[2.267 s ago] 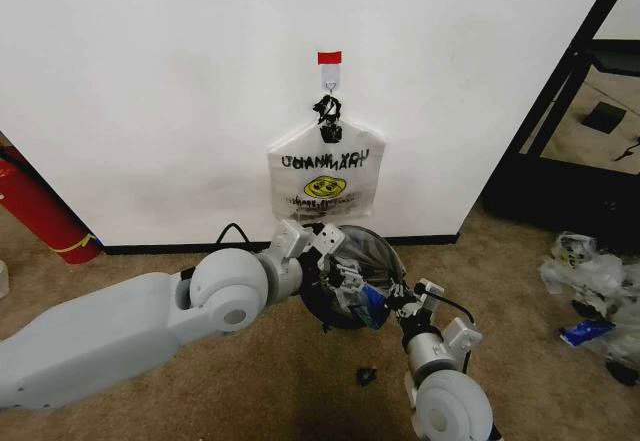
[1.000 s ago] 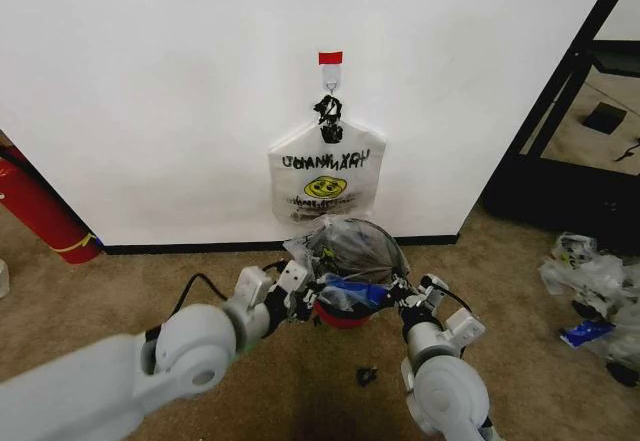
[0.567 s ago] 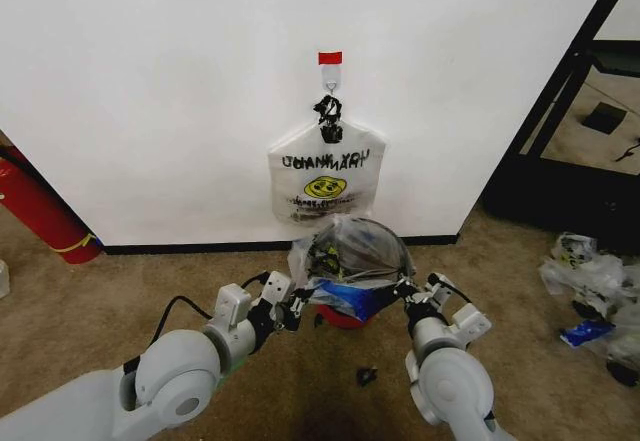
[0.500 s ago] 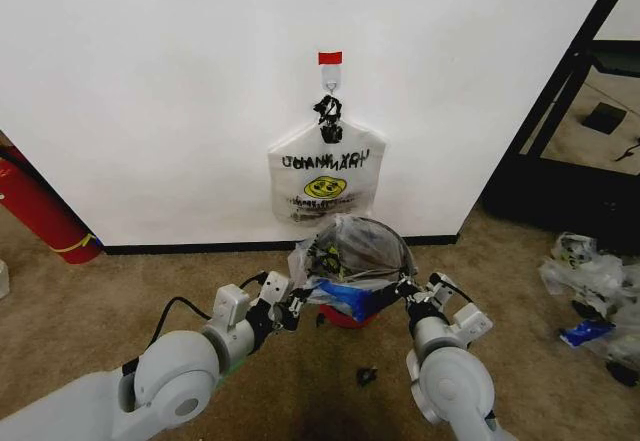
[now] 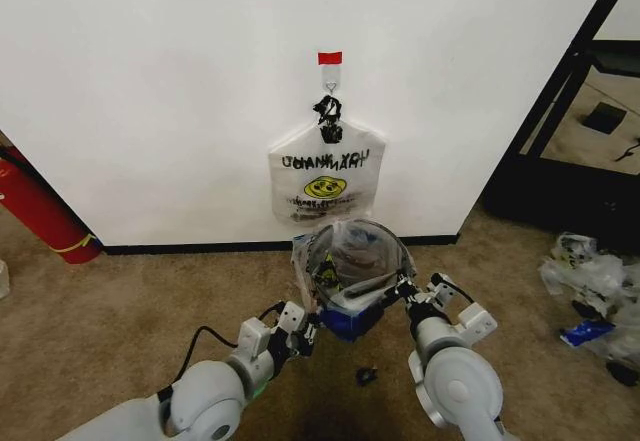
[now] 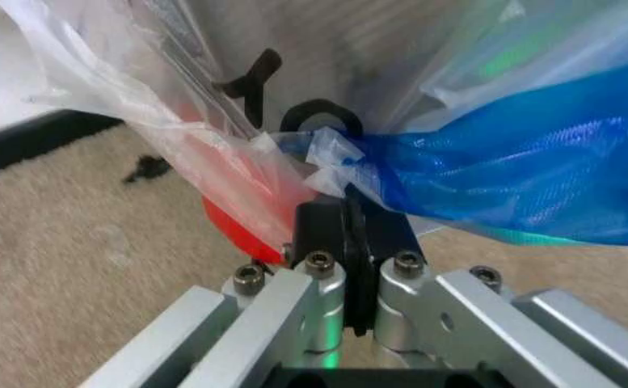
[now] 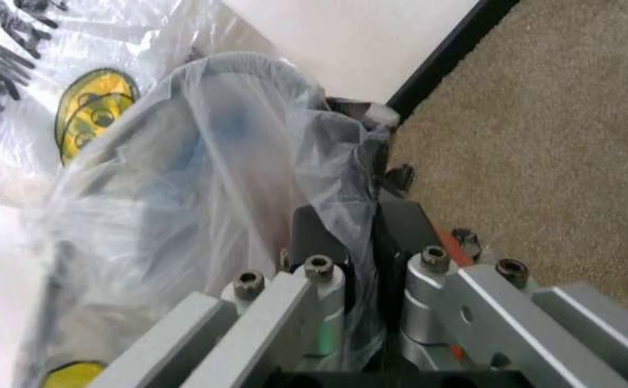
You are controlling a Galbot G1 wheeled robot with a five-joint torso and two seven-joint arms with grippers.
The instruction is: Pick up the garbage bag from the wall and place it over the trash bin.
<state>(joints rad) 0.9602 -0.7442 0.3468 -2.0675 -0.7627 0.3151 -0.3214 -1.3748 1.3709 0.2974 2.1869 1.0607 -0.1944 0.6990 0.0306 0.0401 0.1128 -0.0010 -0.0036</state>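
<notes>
The garbage bag (image 5: 350,253), thin see-through plastic with a blue patch (image 5: 345,323), is stretched over the round black wire-mesh trash bin (image 5: 372,233) at the foot of the wall (image 5: 150,91). My left gripper (image 5: 305,333) is shut on the bag's hem at the bin's near left. In the left wrist view its fingers (image 6: 325,226) pinch plastic beside the blue patch (image 6: 507,178) and the bin's red base (image 6: 238,222). My right gripper (image 5: 405,296) is shut on the hem at the near right, and its fingers (image 7: 319,238) clamp a fold of plastic.
A second white smiley bag (image 5: 325,181) hangs from the hook (image 5: 329,86) under red tape (image 5: 329,57). A red cylinder (image 5: 35,206) leans far left. Clear wrappers (image 5: 595,281) lie right, before a black frame (image 5: 570,111). A small black scrap (image 5: 366,374) lies on the carpet.
My left gripper has drawn back toward me and lower, pulling the bag's hem down over the bin. The blue patch now covers the bin's red base in the head view.
</notes>
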